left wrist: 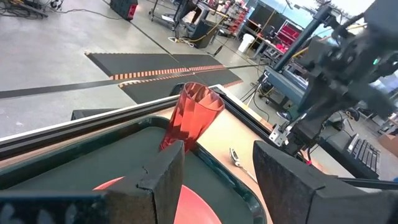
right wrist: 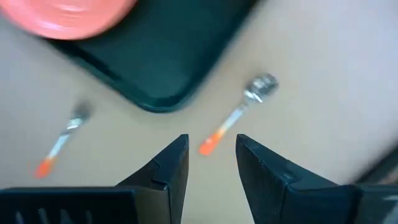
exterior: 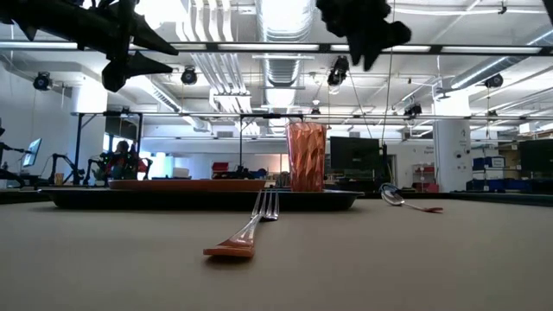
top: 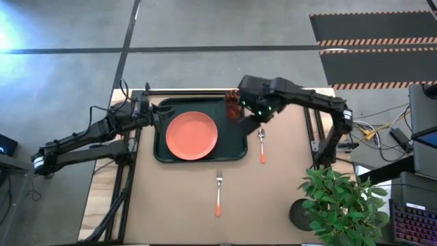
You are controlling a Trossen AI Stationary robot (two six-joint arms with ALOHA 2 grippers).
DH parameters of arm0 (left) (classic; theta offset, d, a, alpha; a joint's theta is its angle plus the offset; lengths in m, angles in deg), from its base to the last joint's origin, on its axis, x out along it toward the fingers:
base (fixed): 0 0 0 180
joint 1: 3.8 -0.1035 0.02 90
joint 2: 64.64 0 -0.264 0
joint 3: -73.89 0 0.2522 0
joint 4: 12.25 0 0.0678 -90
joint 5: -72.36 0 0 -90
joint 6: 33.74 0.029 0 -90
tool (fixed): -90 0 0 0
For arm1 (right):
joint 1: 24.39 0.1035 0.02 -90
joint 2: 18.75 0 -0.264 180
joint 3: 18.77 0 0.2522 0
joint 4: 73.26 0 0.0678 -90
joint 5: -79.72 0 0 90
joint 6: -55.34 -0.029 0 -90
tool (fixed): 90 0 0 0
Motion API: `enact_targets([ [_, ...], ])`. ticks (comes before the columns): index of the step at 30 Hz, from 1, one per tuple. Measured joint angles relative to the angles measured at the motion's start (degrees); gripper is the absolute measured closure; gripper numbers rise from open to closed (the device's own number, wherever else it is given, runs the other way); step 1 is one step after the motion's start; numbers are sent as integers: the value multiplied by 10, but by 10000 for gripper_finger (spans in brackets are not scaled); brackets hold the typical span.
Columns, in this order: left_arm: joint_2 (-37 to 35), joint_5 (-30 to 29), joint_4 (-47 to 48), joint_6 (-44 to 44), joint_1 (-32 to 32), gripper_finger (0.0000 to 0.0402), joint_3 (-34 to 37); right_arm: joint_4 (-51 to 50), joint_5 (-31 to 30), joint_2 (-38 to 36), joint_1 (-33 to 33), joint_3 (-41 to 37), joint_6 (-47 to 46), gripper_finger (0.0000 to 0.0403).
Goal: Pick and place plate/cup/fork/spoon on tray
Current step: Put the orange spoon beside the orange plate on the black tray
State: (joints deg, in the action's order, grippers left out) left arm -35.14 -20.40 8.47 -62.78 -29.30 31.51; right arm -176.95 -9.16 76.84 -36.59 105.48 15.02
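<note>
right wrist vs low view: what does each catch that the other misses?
Only right wrist: the view down between the right gripper's fingers, apart and empty, to the bare table beside the tray's corner. Only low: the cup standing upright on the tray, and the room behind. Both: the plate, the tray, the fork and the spoon, the last two lying off the tray.

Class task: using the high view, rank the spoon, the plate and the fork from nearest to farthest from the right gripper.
Measured from the right gripper, at the tray's right edge:
1. Spoon: on the table just right of the tray, beside the gripper.
2. Plate: on the tray, to the gripper's left.
3. Fork: on the table in front of the tray.
</note>
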Motion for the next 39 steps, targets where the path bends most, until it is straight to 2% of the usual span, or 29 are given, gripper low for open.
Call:
enact_targets([
  [6,0,15,0,0,0,228,0,20,-27,-48,50,-150,-136,280],
  [11,0,31,1,0,0,228,0,141,-20,-49,85,-261,-210,280],
  [16,0,46,1,0,0,228,0,284,7,-37,93,-358,-212,280],
  [23,1,58,0,0,0,228,0,300,15,-42,59,-445,-217,280],
  [28,2,58,1,0,0,228,0,380,37,-44,21,-488,-183,280],
  [31,2,57,0,-1,0,228,0,430,41,-44,-1,-508,-166,280],
  [39,1,56,-1,-3,0,228,0,442,49,-44,-39,-541,-135,280],
])
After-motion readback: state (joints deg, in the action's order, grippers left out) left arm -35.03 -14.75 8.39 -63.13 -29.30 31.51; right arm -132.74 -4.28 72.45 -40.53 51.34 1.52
